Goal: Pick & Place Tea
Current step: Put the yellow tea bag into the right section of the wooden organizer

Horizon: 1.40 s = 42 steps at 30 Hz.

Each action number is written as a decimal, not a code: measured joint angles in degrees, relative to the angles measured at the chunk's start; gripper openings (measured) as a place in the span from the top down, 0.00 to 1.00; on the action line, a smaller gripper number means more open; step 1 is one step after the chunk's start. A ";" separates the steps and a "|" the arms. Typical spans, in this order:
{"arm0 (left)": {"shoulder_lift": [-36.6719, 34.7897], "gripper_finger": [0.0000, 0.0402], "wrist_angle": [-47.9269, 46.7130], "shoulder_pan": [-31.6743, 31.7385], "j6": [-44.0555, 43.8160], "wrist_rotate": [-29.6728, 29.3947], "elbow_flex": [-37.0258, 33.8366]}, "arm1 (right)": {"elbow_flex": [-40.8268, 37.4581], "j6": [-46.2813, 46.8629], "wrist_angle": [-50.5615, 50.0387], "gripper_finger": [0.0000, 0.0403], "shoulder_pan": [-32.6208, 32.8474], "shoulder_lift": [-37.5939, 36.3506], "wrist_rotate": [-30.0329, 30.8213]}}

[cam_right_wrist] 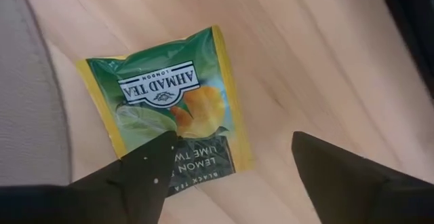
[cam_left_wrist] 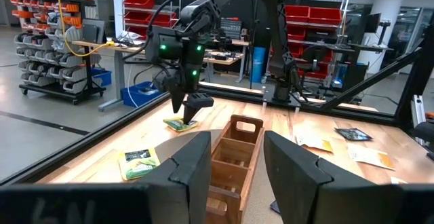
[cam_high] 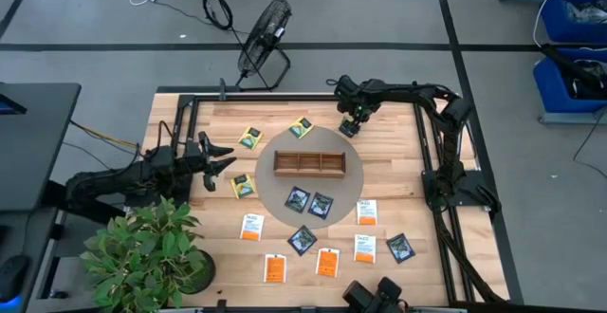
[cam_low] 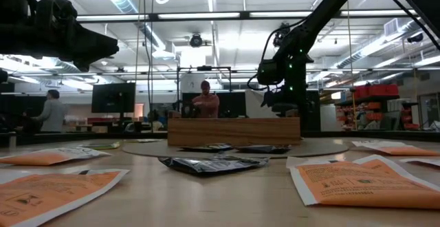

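Now the right gripper (cam_high: 352,124) hangs near the table's far edge with its fingers spread wide over a yellow-green tea packet (cam_right_wrist: 169,108), which lies flat on the bare wood just off the rim of the round grey mat (cam_high: 353,182). The wooden tray (cam_high: 309,164) sits mid-table on that mat. To do this well, it probably needs to come straight down, straddle the packet across its narrow side, and nip an edge, since a flat sachet gives little to grab. The left gripper (cam_high: 220,160) waits by the table's left edge, fingers partly apart, holding nothing visible.
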 joint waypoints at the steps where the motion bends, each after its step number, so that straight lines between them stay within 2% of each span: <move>1: 0.00 0.65 0.00 0.00 0.00 0.00 0.00 | -0.02 0.41 0.11 0.29 -0.02 0.02 -0.83; 17: 0.00 0.65 0.00 0.00 -0.03 0.00 0.00 | -0.15 1.40 0.41 0.65 0.11 0.07 -1.97; 29: 0.00 0.65 -0.02 -0.01 -0.14 0.00 0.00 | -0.20 -0.78 2.12 0.98 0.07 0.13 -1.13; 37: 0.00 0.65 -0.02 -0.01 -0.15 -0.02 0.00 | -0.26 -2.03 1.73 1.00 0.82 -0.71 -0.59; 42: 0.00 0.65 -0.01 -0.02 -0.15 -0.02 0.00 | -0.26 -3.15 0.17 1.00 2.22 -2.75 2.56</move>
